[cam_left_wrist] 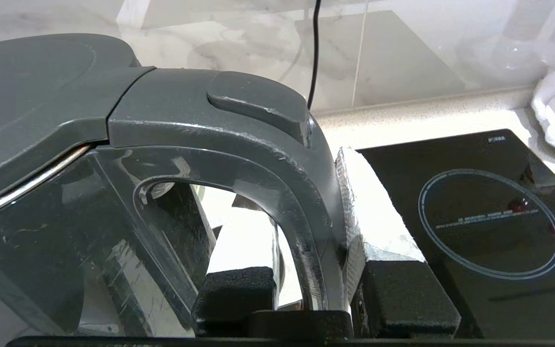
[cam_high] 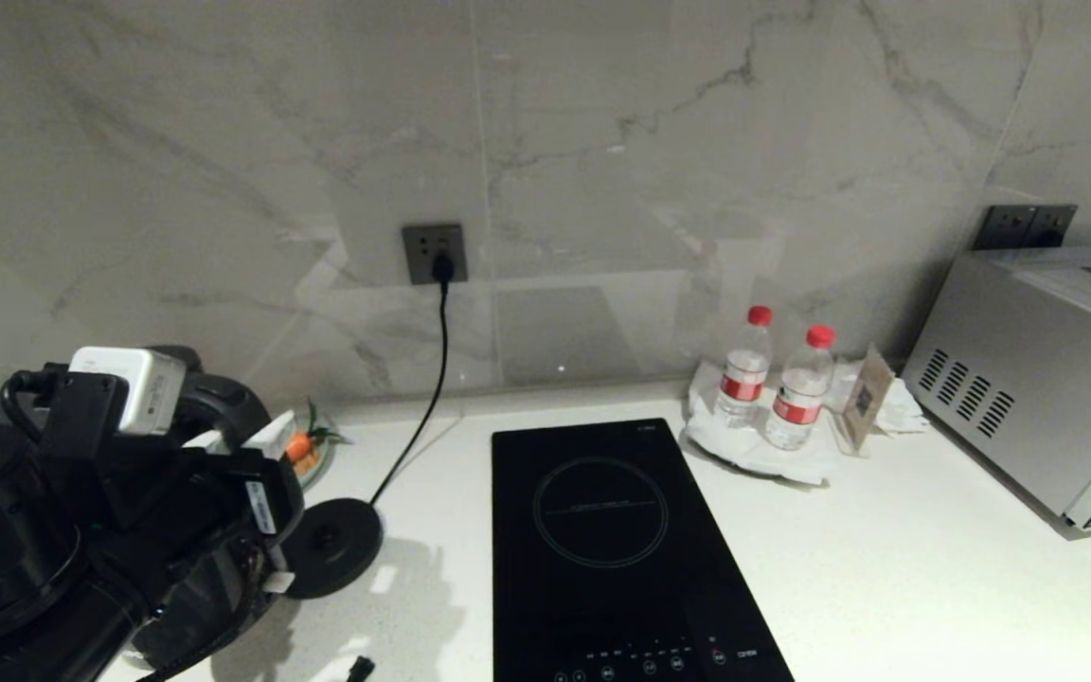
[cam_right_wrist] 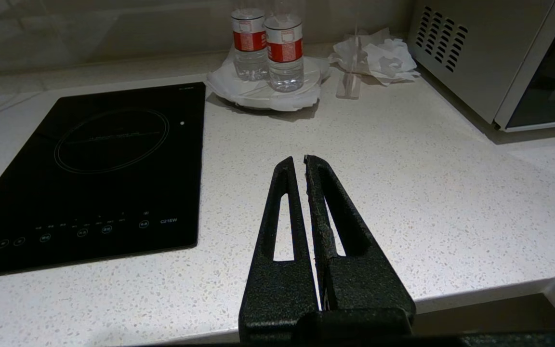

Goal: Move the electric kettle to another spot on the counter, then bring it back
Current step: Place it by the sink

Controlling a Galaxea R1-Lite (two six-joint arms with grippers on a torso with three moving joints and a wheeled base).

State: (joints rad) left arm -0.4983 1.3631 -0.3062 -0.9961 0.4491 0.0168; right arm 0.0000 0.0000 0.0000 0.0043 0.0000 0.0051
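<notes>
The electric kettle is at the near left of the counter, left of its round power base, and my left arm hides most of it. I cannot tell whether it stands on the counter or hangs above it. In the left wrist view its grey lid and dark grey handle with the thumb lever fill the picture. My left gripper is shut on that handle. My right gripper is shut and empty, low over the counter's front edge, right of the cooktop.
The bare black power base lies beside the kettle, its cord running up to a wall socket. A black glass cooktop sits in the middle. Two water bottles on a white plate and a steel oven stand at the right.
</notes>
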